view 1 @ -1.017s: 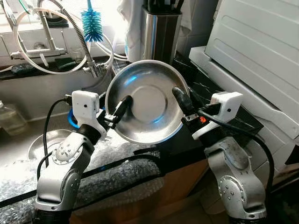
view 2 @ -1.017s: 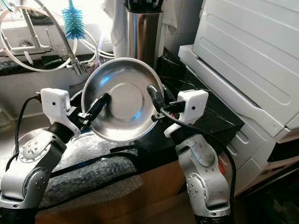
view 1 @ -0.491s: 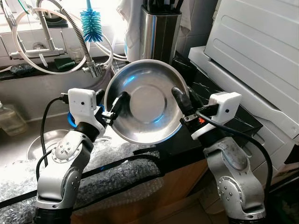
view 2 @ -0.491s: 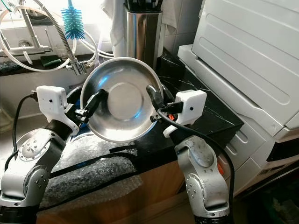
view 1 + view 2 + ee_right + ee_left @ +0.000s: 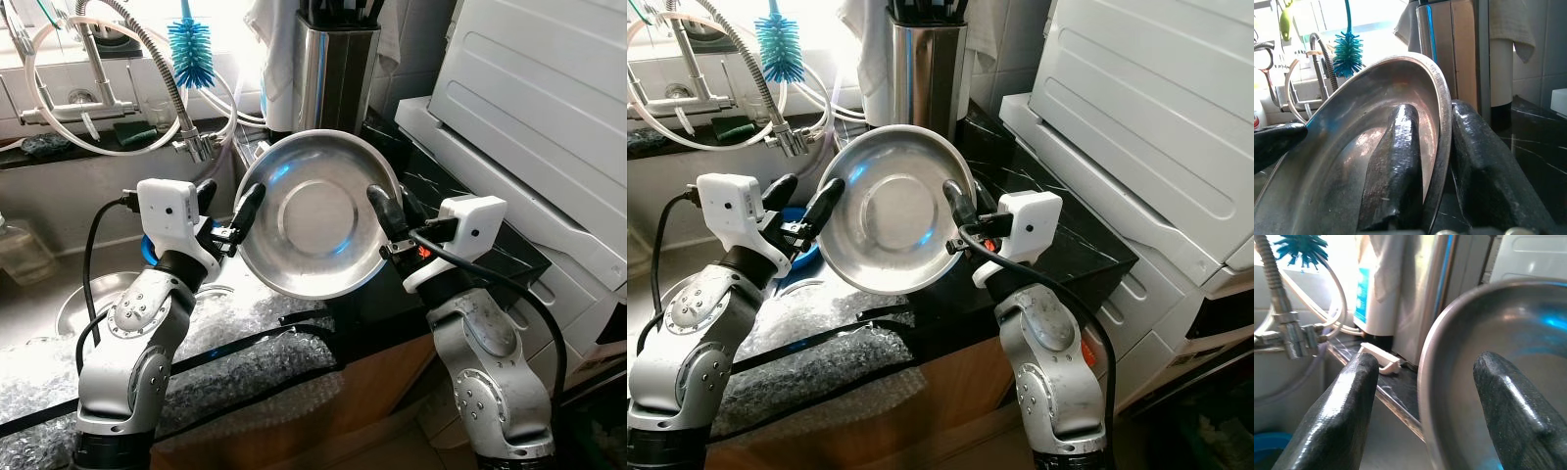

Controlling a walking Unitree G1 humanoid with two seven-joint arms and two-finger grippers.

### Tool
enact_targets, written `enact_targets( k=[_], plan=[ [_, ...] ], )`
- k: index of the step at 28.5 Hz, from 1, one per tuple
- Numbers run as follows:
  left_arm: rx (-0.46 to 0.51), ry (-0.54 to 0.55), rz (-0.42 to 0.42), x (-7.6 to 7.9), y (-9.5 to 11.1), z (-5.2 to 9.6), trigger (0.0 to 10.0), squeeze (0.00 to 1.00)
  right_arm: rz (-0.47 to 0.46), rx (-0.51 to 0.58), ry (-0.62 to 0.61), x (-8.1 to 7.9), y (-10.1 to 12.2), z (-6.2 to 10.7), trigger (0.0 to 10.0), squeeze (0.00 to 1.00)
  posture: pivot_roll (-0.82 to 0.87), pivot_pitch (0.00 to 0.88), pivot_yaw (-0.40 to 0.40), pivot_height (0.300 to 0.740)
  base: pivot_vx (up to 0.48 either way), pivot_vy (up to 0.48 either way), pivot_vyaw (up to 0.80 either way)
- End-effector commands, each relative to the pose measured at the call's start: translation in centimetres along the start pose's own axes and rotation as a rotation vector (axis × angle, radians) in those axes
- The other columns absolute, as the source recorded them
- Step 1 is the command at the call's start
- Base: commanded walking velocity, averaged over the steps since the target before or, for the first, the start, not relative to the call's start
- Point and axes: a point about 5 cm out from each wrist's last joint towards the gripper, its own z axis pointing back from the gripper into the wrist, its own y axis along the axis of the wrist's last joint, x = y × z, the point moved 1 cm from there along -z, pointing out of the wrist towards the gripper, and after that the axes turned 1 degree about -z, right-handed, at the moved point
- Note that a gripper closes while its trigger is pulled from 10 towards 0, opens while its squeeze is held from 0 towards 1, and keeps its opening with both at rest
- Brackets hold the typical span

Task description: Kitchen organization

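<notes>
A stainless steel bowl (image 5: 316, 212) is held up on edge above the front of the black stone bench (image 5: 460, 220), its hollow facing the robot's head camera. The right hand (image 5: 390, 211) grips the rim at about 3 o'clock; in the right wrist view one black finger (image 5: 1393, 161) lies inside the bowl and the other presses the outside, so the hand is clamped on the metal. The left hand (image 5: 233, 211) sits at the rim's 9 o'clock with its fingers spread wide; the left wrist view shows the rim passing between the two fingers, one finger (image 5: 1339, 416) outside the bowl and the other in front of its inner face, with a gap on each side.

At 12 o'clock behind the bowl stands a tall steel utensil holder (image 5: 337, 69), with a white cloth (image 5: 274, 39) draped beside it. At 10 o'clock a turquoise bottle brush (image 5: 191, 49) hangs near a spring-neck tap (image 5: 157, 49) over the sink (image 5: 69, 284). Bubble wrap (image 5: 216, 323) covers the near edge of the sink area at 7 o'clock. A white appliance (image 5: 529, 108) rises at 2 o'clock, touching the bench's far side.
</notes>
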Motion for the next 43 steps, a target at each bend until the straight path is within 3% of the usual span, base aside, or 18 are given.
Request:
enact_targets(
  k=[1,14,16,18,19,20,43],
  plan=[
    [0.001,-0.038,-0.003,0.7,0.2,-0.1,10.0,0.0,0.001,0.033,-0.004,0.1,0.6,-0.1,10.0,0.0,-0.04,0.0,-0.068,0.727,0.0,0.0,0.0],
    [-0.046,-0.058,-0.024,1.0,-0.9,0.2,10.0,0.0,-0.011,0.039,0.021,-0.3,0.7,-0.2,10.0,0.0,-0.04,0.0,-0.069,0.727,0.0,0.0,0.0],
    [-0.053,-0.055,-0.023,1.0,-1.1,0.2,9.6,0.0,-0.011,0.038,0.028,-0.4,0.7,-0.3,10.0,0.0,-0.04,0.0,-0.069,0.727,0.0,0.0,0.0],
    [-0.052,-0.052,-0.027,0.9,-1.1,0.2,6.6,0.0,-0.011,0.039,0.029,-0.4,0.7,-0.3,10.0,0.0,-0.04,0.0,-0.069,0.727,0.0,0.0,0.0],
    [-0.047,-0.045,-0.031,0.9,-1.0,0.2,1.5,0.0,-0.011,0.039,0.029,-0.4,0.7,-0.3,10.0,0.0,-0.04,0.0,-0.07,0.727,0.0,0.0,0.0],
    [-0.044,-0.041,-0.032,0.8,-1.0,0.2,0.0,0.0,-0.011,0.039,0.029,-0.4,0.7,-0.3,10.0,0.0,-0.04,0.0,-0.07,0.727,0.0,0.0,0.0],
    [-0.051,-0.048,-0.017,1.0,-1.3,0.2,0.0,0.0,-0.006,0.031,0.038,-0.6,0.7,-0.4,10.0,0.0,-0.04,0.0,-0.072,0.727,0.0,0.0,0.0]
  ],
)
